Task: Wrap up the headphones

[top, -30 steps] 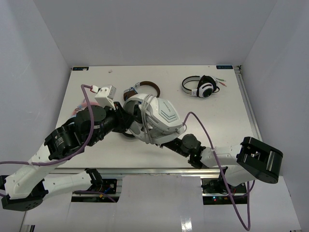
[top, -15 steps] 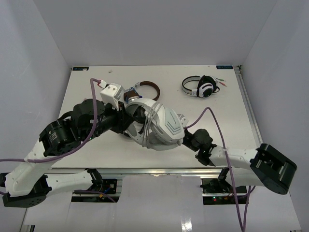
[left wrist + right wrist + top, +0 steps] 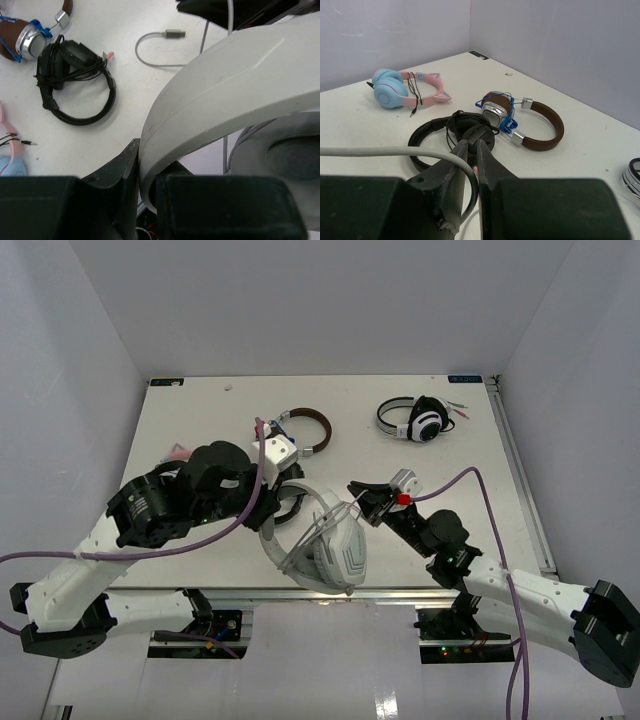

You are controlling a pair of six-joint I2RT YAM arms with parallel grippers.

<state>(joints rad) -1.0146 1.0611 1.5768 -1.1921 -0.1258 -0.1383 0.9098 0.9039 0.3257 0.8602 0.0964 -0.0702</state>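
Here, left hand (image 3: 147, 172) grips the headphones (image 3: 240, 85); right hand (image 3: 474, 142) pinches their cable (image 3: 380, 151).

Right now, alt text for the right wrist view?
Right gripper pinches a thin grey cable that enters from the left and loops down between its jaws. Behind it on the white table lie black headphones, a brown-band pair and a pink-and-blue cat-ear pair.

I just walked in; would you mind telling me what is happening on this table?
Two robot arms are wrapping the large white headphones. The left gripper is clamped on the white band, and the right gripper pinches the thin grey cable, stretched taut between them. A black pair and a brown pair lie untouched farther back.
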